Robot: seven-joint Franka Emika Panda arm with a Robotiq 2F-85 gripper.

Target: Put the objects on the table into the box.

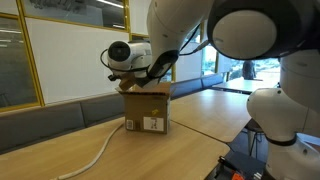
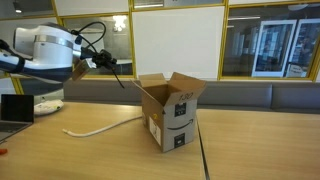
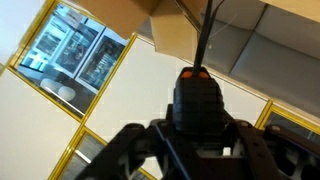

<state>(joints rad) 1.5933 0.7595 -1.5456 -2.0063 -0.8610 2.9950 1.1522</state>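
Hanging level with the open top of the box (image 1: 147, 108) in an exterior view, the pincer (image 1: 160, 66) looks nearly over it from this angle. Its load is too dark and small to read there. The cord (image 1: 95, 155) lies on the table (image 1: 210, 115), well below the pincer and off to 1 side, untouched.

In an exterior view the pincer (image 2: 103, 62) sits higher than the box (image 2: 172, 115) and clearly to its side, apart from it. A thin black stem (image 2: 120, 77) slants down from the pincer toward the opening.

In the wrist view the jaws are clenched on the black-and-orange item (image 3: 198, 98). The stem runs ahead of them past a brown flap (image 3: 165, 25).

I see 3 risks:
- Letting go before the pincer is squarely over the opening would land the item on the rim or the table, since the views disagree on how centred it is.
- The stem could snag the flap and tip or shove the light box.
- A shallow grip could let the item swing or slip — its long stem gives it leverage.
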